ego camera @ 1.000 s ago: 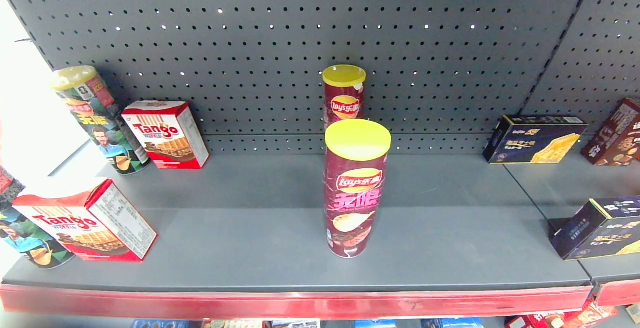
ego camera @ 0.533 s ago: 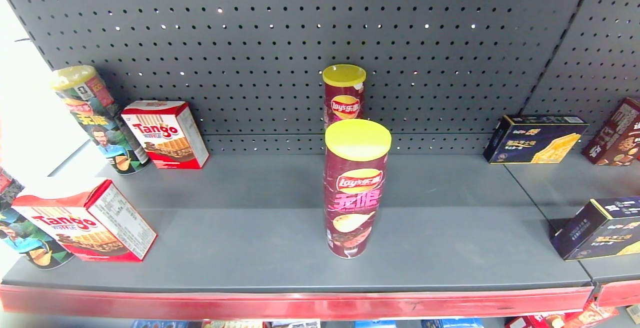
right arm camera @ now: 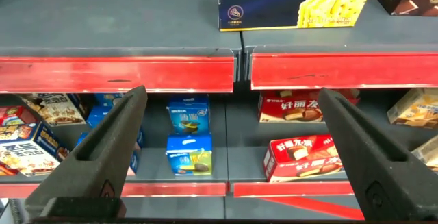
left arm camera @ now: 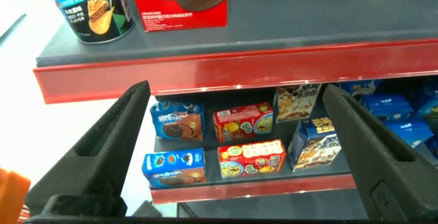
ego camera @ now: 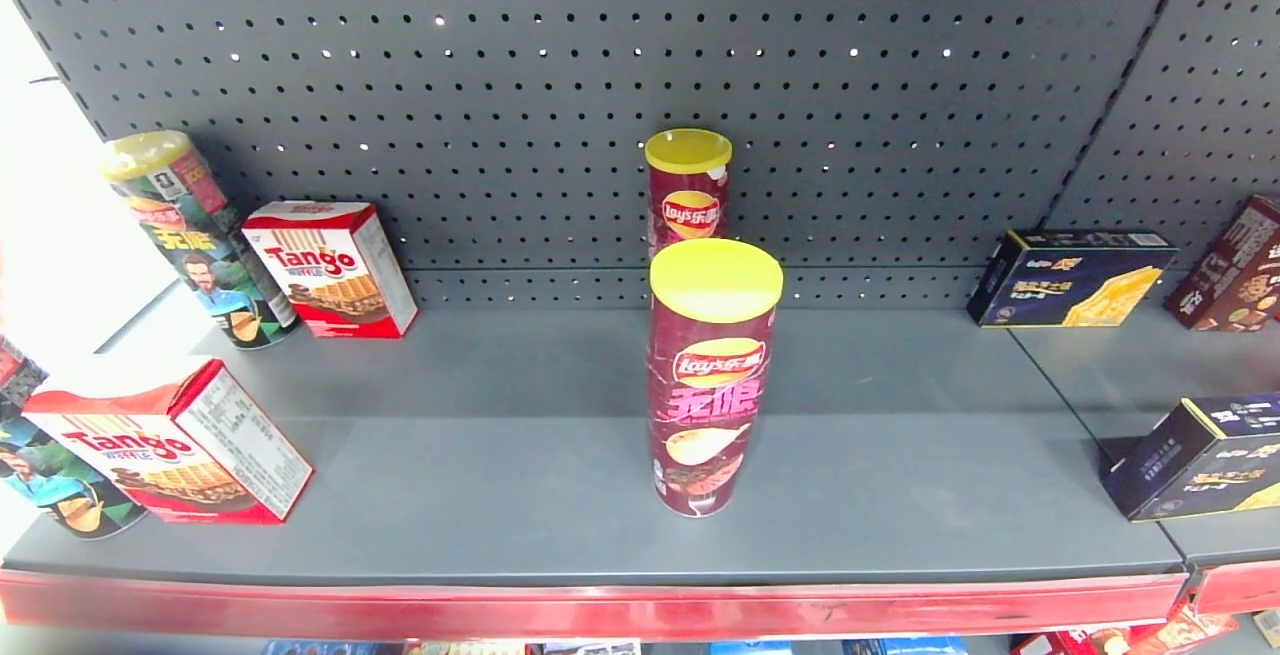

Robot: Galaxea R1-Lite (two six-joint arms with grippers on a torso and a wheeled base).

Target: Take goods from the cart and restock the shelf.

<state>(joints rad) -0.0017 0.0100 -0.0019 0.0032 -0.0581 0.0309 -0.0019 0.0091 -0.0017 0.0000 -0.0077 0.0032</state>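
- The left gripper [left arm camera: 236, 90] is low down, in front of the red front edge [left arm camera: 233, 70] of the shelf. Its jaws are wide open and hold nothing.
- The right gripper [right arm camera: 233, 92] is the same (jaws wide open, nothing in them). It faces the small boxes [right arm camera: 188, 152] on the rows below.
- On the shelf [ego camera: 480, 475], a red wafer box [ego camera: 170, 440] sits at the front left corner.
- A tall chip can [ego camera: 712, 375] stands upright in the middle, closer to the front edge than to the back.
- A second chip can [ego camera: 688, 185] stands right behind it, by the back wall.
- A second wafer box [ego camera: 335, 265] and a green can [ego camera: 200, 235] stand at the back left corner.
- I think the job is partly done. Two chip cans are in place, but much of the shelf is bare. Both grippers are free to get more from the cart.
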